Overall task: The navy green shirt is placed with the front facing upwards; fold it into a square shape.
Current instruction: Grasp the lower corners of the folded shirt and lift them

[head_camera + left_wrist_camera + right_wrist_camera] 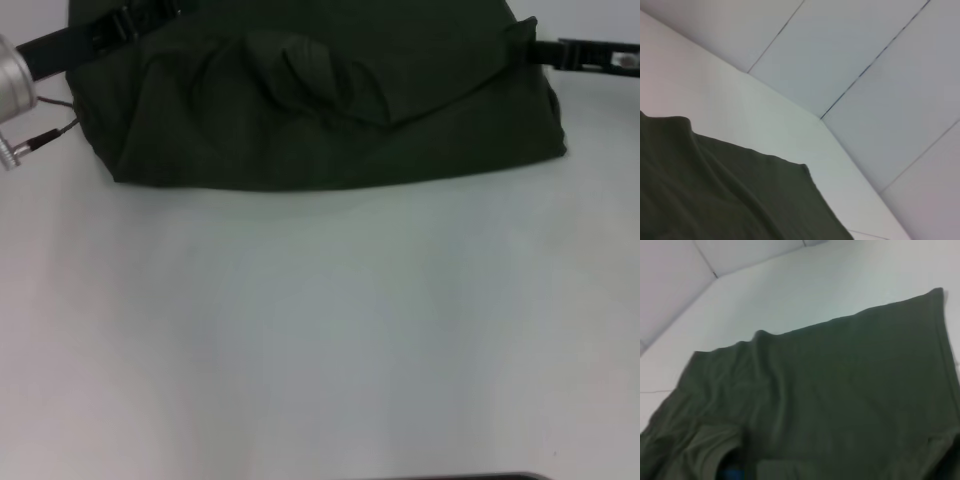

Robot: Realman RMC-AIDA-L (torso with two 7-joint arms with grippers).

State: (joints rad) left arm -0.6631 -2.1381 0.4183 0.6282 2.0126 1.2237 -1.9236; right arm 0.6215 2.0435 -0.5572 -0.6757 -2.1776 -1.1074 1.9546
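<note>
Lying at far edge of desk: dark olive-green soft cotton shirt (330, 100), bunched into a broad folded mass that spans most of the head view's upper part.
Near hem: runs roughly straight across, facing the robot, resting on the desk.
Surface folds: a raised ridge of gathered cloth (310, 70) near the middle; a diagonal flap edge runs from it toward the right side.
Collar: curved neck opening (722, 460) seen in the right wrist view, with a small blue print (732, 474) inside it.
Support: plain white flat desk (320, 330), bare in front of the shirt.
Left claw: black arm (75, 45) reaches in from the left and meets the shirt's upper left corner; silver metal fitting (15, 75) with thin wires just beside it; finger state cannot be told.
Right claw: black arm (590, 55) reaches in from the right and meets the shirt's upper right corner; finger state cannot be told.
Backdrop: pale grey panelled wall (865, 60) with thin dark seams beyond the desk's far edge.
</note>
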